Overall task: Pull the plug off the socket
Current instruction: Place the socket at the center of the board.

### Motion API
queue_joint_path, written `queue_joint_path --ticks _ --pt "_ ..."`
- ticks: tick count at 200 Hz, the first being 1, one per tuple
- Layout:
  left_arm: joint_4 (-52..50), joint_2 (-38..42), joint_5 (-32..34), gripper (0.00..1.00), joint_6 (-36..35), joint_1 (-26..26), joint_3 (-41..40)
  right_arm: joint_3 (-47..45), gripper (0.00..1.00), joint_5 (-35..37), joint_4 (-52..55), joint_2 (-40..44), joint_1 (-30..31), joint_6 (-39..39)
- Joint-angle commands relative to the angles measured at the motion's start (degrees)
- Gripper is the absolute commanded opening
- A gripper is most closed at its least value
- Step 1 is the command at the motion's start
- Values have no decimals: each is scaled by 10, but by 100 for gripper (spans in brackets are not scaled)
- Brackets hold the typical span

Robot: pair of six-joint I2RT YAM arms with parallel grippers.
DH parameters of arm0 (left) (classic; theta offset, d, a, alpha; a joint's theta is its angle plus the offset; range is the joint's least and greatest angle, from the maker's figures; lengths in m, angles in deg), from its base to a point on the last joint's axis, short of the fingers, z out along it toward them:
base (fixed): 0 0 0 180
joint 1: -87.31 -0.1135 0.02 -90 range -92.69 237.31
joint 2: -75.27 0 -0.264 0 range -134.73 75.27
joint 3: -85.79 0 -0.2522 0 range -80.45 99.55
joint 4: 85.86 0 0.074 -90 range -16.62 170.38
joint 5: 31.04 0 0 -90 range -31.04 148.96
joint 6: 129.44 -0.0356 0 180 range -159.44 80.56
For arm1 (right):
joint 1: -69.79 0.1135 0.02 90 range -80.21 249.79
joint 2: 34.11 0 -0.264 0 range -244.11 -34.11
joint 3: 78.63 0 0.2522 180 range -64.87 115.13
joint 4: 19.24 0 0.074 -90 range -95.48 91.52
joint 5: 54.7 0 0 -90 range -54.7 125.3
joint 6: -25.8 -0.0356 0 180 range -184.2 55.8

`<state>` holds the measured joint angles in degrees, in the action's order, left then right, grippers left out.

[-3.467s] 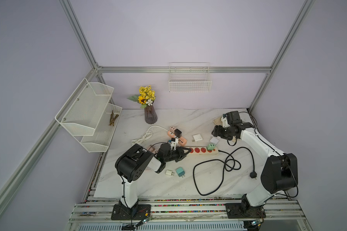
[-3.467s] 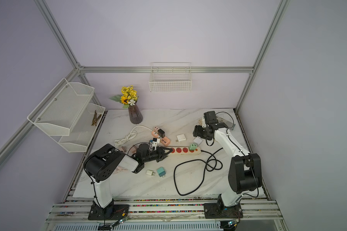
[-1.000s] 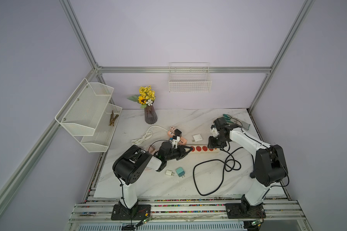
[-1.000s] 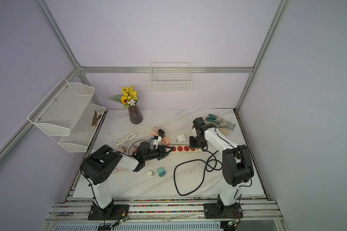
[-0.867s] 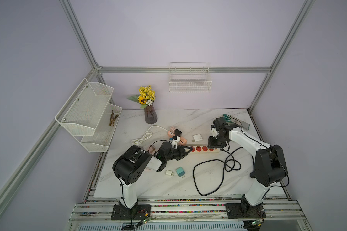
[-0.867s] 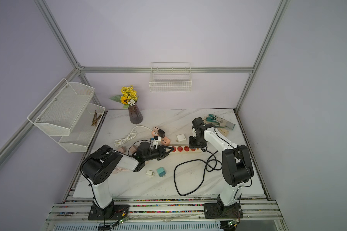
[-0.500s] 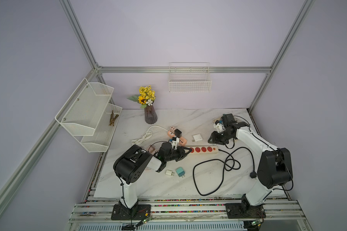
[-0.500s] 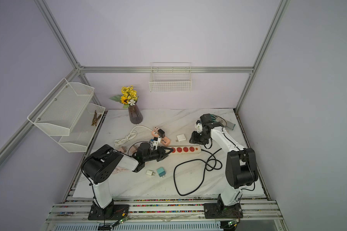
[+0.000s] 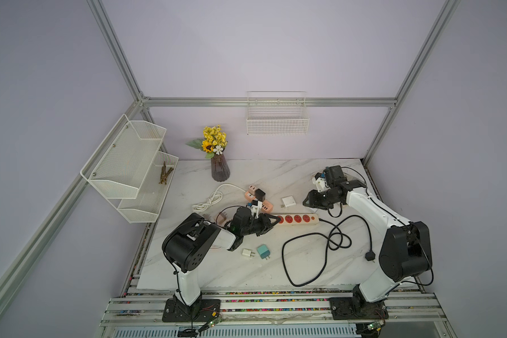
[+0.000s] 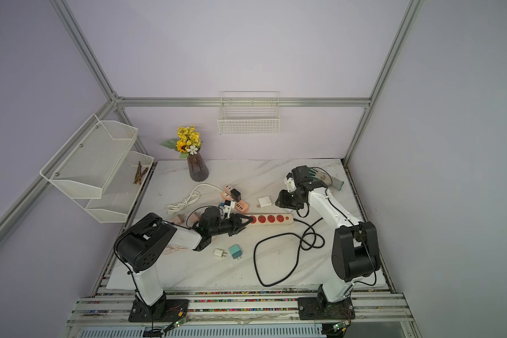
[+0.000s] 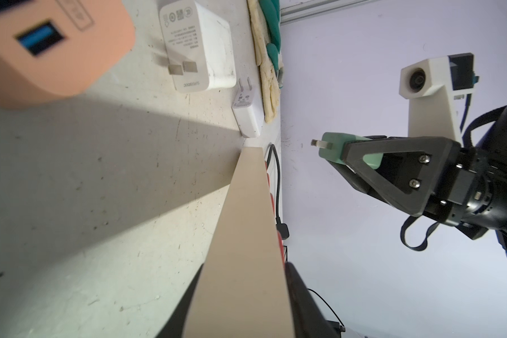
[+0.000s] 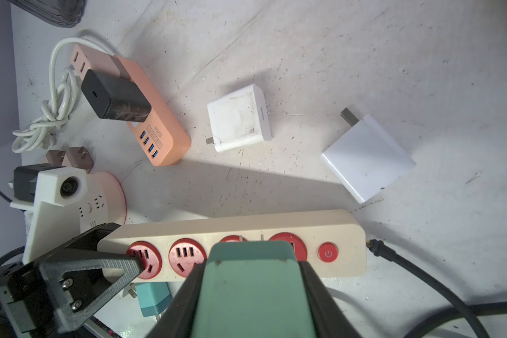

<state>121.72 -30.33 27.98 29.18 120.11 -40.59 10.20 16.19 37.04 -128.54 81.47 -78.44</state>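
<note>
Right wrist view pretty much tells it: the green plug (image 12: 246, 286) sits pinched between the right gripper (image 12: 252, 263) fingers, filling the bottom of the picture, with the beige power strip (image 12: 246, 225) beyond it, its left end held up off the marble table (image 12: 392, 58). The left wrist view shows that same plug (image 11: 334, 146) up in the air, prongs bare and in no socket, well clear of the strip (image 11: 246, 234). In both top views the right arm leans in from its base at the front right edge. Its white forearm slopes toward the middle and the wrist bends so the claw (image 9: 306, 202) hangs over the table just behind the strip's switch end (image 10: 287, 218). The left arm is folded low, forearm almost flat on the table, and the left gripper (image 9: 271, 224) points sideways along the strip (image 9: 297, 219) toward the robot's right. Its fingers (image 12: 112, 263) straddle the far end of the strip by the first red socket. They're actually holding it, not just sitting around it. All four red sockets look empty, and the black cord (image 9: 305, 248) loops off the switch end.
</note>
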Motion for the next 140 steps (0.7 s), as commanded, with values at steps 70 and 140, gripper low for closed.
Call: queue_joint_path --ticks 70,140 --pt "-331 58 66 64 -119 -8 84 29 0 32 -7 10 6 4" --pt "-462 158 211 70 -197 -8 96 7 0 158 -218 -29 45 -41"
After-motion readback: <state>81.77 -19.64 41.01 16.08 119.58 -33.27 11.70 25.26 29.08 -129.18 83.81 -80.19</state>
